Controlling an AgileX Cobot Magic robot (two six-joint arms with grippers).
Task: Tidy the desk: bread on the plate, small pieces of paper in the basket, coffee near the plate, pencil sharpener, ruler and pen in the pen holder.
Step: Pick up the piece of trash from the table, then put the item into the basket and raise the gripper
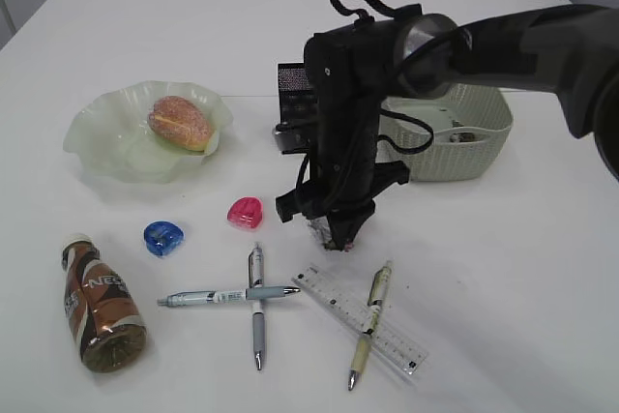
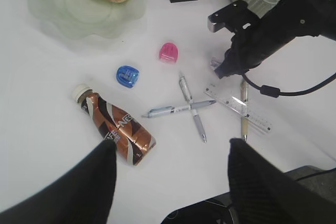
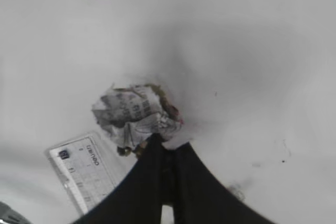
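We count three pens [image 1: 257, 299], two sharpeners [image 1: 163, 238], one ruler [image 1: 363, 317]. Right gripper [image 3: 167, 148] pinched shut on crumpled paper [image 3: 135, 115]; left gripper [image 2: 168, 171] wide, empty.

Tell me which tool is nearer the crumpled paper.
Right. The right tool is shut, its tips pinching the crumpled paper beside the ruler. The left tool hangs open well away, high up off the near side of the table.
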